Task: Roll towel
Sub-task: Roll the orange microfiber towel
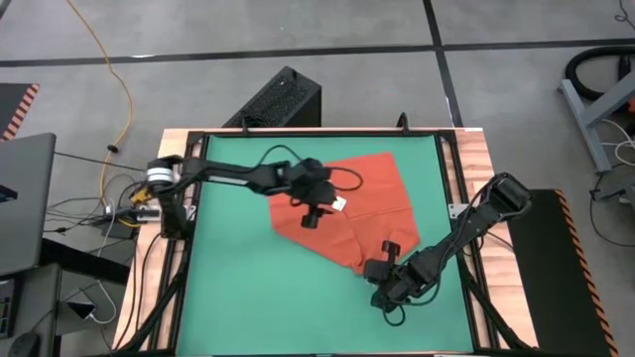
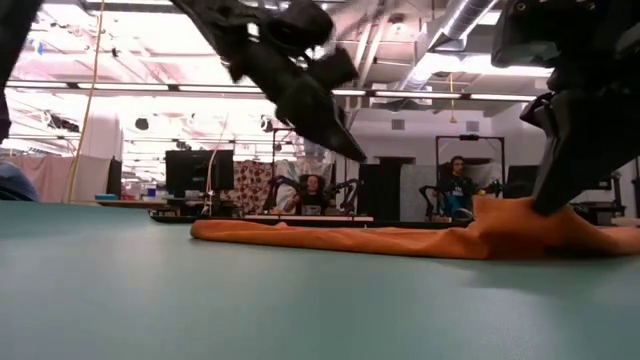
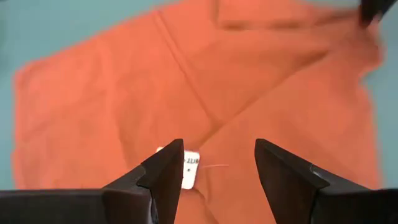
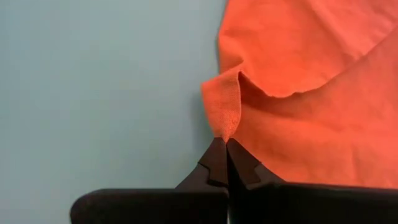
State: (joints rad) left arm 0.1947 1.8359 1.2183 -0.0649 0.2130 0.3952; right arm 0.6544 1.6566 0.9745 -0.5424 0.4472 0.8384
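Orange-red, the towel (image 1: 352,203) lies flat on the green mat (image 1: 228,297) toward its far right corner, bare mat at the left and near edges. Low down, the right gripper (image 2: 548,205) pinches the towel's raised edge. The left gripper (image 3: 217,163) hangs partly open above the white tag (image 3: 188,168). The right wrist view shows that edge clamped.

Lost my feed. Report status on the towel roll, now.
Right gripper shut on a towel corner. Left gripper open above the white tag. Towel flat, unrolled, on the green mat. Nothing in the way.
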